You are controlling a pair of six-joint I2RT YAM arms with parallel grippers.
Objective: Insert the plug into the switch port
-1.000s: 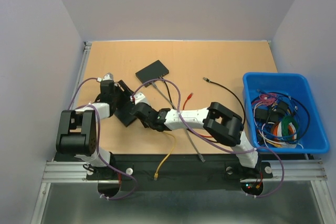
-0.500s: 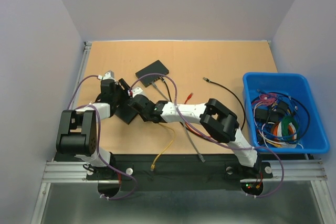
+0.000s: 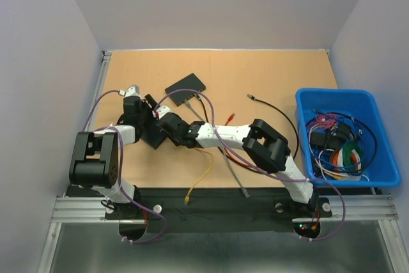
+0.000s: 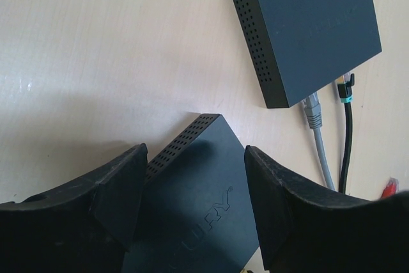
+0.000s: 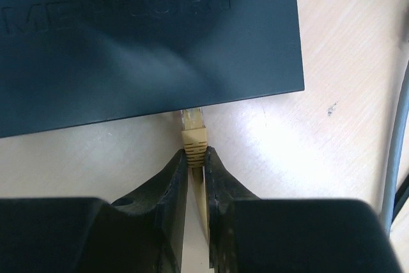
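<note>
Right wrist view: right gripper (image 5: 195,153) pinched nearly closed on the yellow plug (image 5: 193,133), its fingers (image 5: 172,177) clamping the boot from 9 and 3 o'clock. Plug points to 12 o'clock. Its clear tip meets the near edge of the switch (image 5: 147,43). The port face is hidden from this angle, so seating depth cannot be told.

Left wrist view: left gripper (image 4: 195,151) spread wide. Its fingers (image 4: 118,187) lie against two adjoining sides of the switch, one at 9 o'clock and one at 3 o'clock, with the corner between them poking out towards 12 o'clock. Second switch (image 4: 313,30) sits apart at 1 o'clock, with a grey cable (image 4: 317,132) and a black cable (image 4: 347,126) plugged into its near face. Red plug (image 4: 390,187) shows at the 3 o'clock edge, blurred.

Top external view: both grippers meet over the switch, left of centre on the table (image 3: 255,75). The left arm reaches in from 9 o'clock, the right arm from 4 o'clock. Yellow cable (image 3: 204,177) trails from the right gripper towards 5 o'clock and off the near edge. Blue bin (image 3: 332,92) of mixed cables stands at the table's 3 o'clock side
</note>
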